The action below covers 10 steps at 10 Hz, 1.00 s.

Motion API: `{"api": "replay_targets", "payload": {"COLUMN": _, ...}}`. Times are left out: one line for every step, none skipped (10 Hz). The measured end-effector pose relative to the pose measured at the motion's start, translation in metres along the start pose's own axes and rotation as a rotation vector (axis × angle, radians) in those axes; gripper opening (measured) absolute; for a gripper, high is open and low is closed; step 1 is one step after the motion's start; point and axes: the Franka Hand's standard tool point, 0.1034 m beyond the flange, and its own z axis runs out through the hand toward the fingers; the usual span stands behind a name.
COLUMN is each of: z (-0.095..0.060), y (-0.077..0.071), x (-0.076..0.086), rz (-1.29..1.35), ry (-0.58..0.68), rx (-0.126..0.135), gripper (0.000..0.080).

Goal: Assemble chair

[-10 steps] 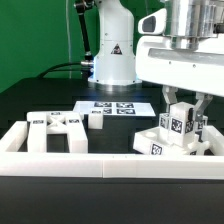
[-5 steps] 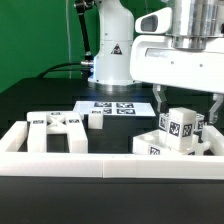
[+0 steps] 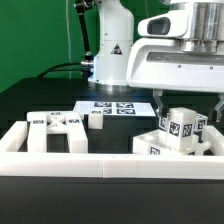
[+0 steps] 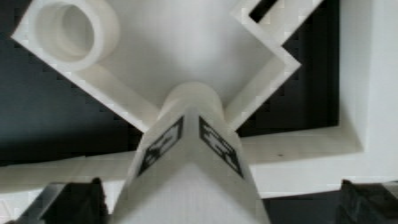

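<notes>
At the exterior view's right, a white tagged chair leg (image 3: 181, 127) stands upright on a flat white chair panel (image 3: 152, 146). My gripper (image 3: 189, 104) hangs just above it, open, a finger on each side of the leg and clear of it. In the wrist view the leg (image 4: 192, 150) runs up between my dark fingertips (image 4: 71, 205) without touching them. It meets a corner of a white panel with a round hole (image 4: 71, 35). Further chair parts lie at the exterior view's left: a frame piece (image 3: 55, 128) and a small block (image 3: 96, 119).
A long low white border rail (image 3: 95, 165) runs along the front and wraps round the sides of the parts. The marker board (image 3: 115, 107) lies flat behind them, before the robot's base (image 3: 112, 55). The table surface is black.
The jaws have spread wide apart and let go of the tagged leg. The gripper has shifted slightly sideways, and the leg stays in place on the panel.
</notes>
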Motion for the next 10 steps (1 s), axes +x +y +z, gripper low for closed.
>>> {"api": "replay_targets", "payload": {"z": 0.0019, "y": 0.0022, "x": -0.0018, "rz": -0.114, "ry": -0.002, "rx": -0.001, "gripper": 0.0649}}
{"api": "replay_targets", "payload": {"z": 0.0040, "y": 0.0035, "x": -0.0039, "rz": -0.180, "ry": -0.003, "rx": -0.002, "gripper": 0.0649}}
{"api": "replay_targets", "payload": {"z": 0.0063, "y": 0.0047, "x": -0.0065, "rz": -0.232, "ry": -0.006, "rx": -0.003, "gripper": 0.0649}}
{"api": "replay_targets", "payload": {"z": 0.0051, "y": 0.0077, "x": -0.0047, "rz": -0.355, "ry": -0.005, "rx": -0.008, "gripper": 0.0649}}
{"api": "replay_targets", "payload": {"z": 0.0047, "y": 0.0089, "x": -0.0036, "rz": -0.368, "ry": -0.003, "rx": -0.007, "gripper": 0.0649}}
{"api": "replay_targets", "payload": {"z": 0.0055, "y": 0.0086, "x": -0.0041, "rz": -0.359, "ry": -0.005, "rx": -0.008, "gripper": 0.0606}}
{"api": "replay_targets", "payload": {"z": 0.0056, "y": 0.0089, "x": -0.0041, "rz": -0.358, "ry": -0.005, "rx": -0.008, "gripper": 0.0606}}
{"api": "replay_targets", "payload": {"z": 0.0057, "y": 0.0090, "x": -0.0041, "rz": -0.358, "ry": -0.005, "rx": -0.008, "gripper": 0.0470}}
{"api": "replay_targets", "payload": {"z": 0.0058, "y": 0.0090, "x": -0.0042, "rz": -0.358, "ry": -0.005, "rx": -0.008, "gripper": 0.0323}}
{"api": "replay_targets", "payload": {"z": 0.0058, "y": 0.0090, "x": -0.0042, "rz": -0.355, "ry": -0.005, "rx": -0.008, "gripper": 0.0323}}
